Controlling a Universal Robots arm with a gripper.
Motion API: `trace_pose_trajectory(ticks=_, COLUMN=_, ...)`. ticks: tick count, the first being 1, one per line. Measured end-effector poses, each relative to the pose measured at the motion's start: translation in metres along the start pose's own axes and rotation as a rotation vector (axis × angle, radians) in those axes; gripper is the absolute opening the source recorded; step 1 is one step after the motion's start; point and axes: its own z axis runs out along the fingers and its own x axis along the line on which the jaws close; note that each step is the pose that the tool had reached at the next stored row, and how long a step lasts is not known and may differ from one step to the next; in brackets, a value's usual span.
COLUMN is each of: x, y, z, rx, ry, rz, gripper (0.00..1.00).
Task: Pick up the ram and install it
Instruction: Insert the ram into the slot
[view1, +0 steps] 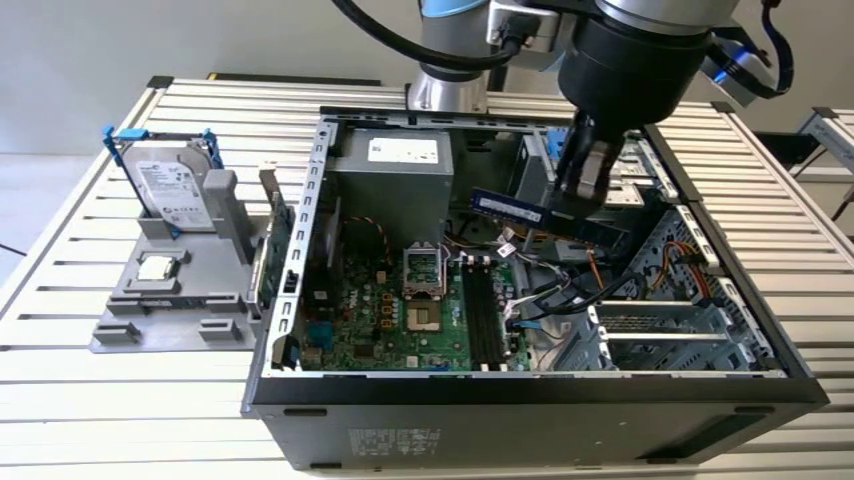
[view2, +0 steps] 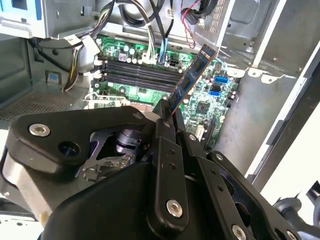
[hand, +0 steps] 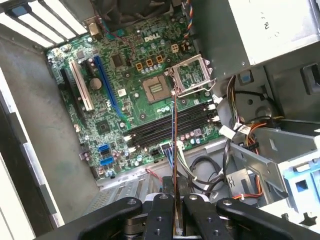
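Above the memory slots (view1: 487, 315) of the open computer case (view1: 534, 385), the gripper (view1: 578, 208) carries the ram (view1: 514, 208) in the air, well clear of the motherboard (view1: 387, 320). Its jaws are closed on the stick's two flat faces. This is plainest in the first wrist view, where the ram (hand: 174, 150) appears edge-on as a thin line rising from between the fingers (hand: 161, 215).

That grip looks chosen to leave much of the stick jutting free past the gripper (view2: 165, 112), as the second wrist view shows, with the ram (view2: 192, 75) leaning out over the board. A free contact edge is what would have to meet a slot.

The stick is not yet in line with the memory slots (hand: 170, 125). In both wrist views it crosses their long black channels at an angle, and in the exterior view it runs crosswise above them. All the channels (view2: 135, 70) look vacant, so none has been filled.

Beside the memory slots sits the bare processor socket (hand: 155, 90). Well apart from them, outside the case towards the exterior view's left, the hard drive (view1: 174, 190) in its blue-handled frame and the expansion card (view1: 276, 245) stand on a grey holder (view1: 167, 320).
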Motion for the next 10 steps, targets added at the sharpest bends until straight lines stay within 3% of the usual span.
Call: trace_pose_trajectory(ticks=10, x=0.0000, y=0.0000, z=0.0000, rx=0.0007, ry=-0.0003, rz=0.119, gripper=0.00)
